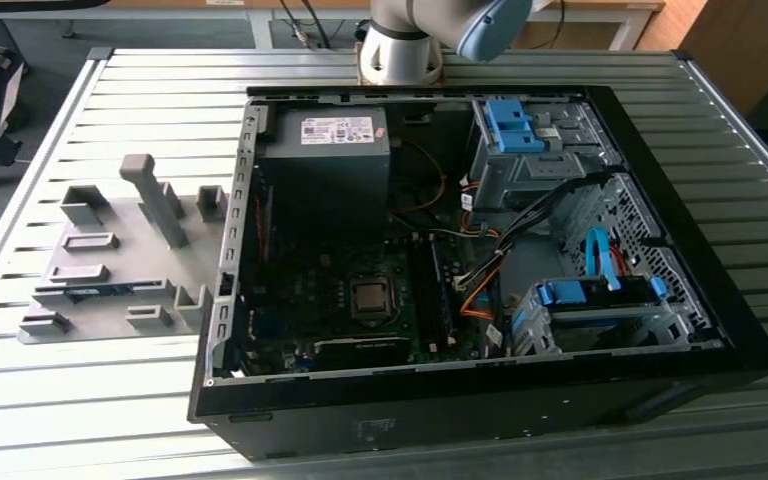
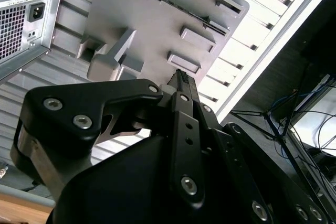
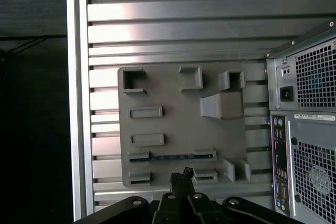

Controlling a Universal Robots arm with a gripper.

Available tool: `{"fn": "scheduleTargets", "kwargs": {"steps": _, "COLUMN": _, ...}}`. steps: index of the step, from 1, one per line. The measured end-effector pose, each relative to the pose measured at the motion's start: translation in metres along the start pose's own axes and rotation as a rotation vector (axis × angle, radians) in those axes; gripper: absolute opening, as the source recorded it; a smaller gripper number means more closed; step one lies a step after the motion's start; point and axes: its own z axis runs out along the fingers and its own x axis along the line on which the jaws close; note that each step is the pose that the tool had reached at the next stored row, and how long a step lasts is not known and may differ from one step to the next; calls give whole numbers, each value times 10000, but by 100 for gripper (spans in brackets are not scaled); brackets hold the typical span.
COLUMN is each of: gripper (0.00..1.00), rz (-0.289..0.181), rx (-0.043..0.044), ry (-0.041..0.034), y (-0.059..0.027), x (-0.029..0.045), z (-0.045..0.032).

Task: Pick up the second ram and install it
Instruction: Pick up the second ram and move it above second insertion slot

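Note:
The second ram (image 3: 172, 157) is a thin blue-green strip lying on edge between two blocks of the grey holder plate (image 3: 178, 124). In the exterior view the ram (image 1: 97, 290) sits near the front of that plate (image 1: 117, 250), left of the open computer case (image 1: 704, 300). My gripper (image 3: 182, 173) hangs well above the plate, its black fingertips (image 2: 181, 78) pressed together and shut on nothing. In the first wrist view the tips line up just beside the ram, with clear height between them.
The case's rear panel (image 3: 304, 129) stands close beside the plate. A tall grey block (image 1: 157, 200) rises from the plate. The memory slots (image 1: 427, 290) lie beside the processor socket (image 1: 371, 297). The ribbed metal table (image 1: 77, 380) ends at an edge (image 3: 76, 103) past the plate.

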Motion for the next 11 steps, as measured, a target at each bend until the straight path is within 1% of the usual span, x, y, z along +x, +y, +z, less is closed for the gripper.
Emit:
{"fn": "scheduleTargets", "kwargs": {"steps": 6, "gripper": 11, "rz": -47, "rx": -2, "ry": 2, "y": 0, "x": 1, "z": 0}}
{"fn": "scheduleTargets", "kwargs": {"steps": 8, "gripper": 11, "rz": -253, "rx": -6, "ry": 12, "y": 0, "x": 2, "z": 0}}
{"fn": "scheduleTargets", "kwargs": {"steps": 11, "gripper": 11, "rz": -763, "rx": -18, "ry": 34, "y": 0, "x": 1, "z": 3}}
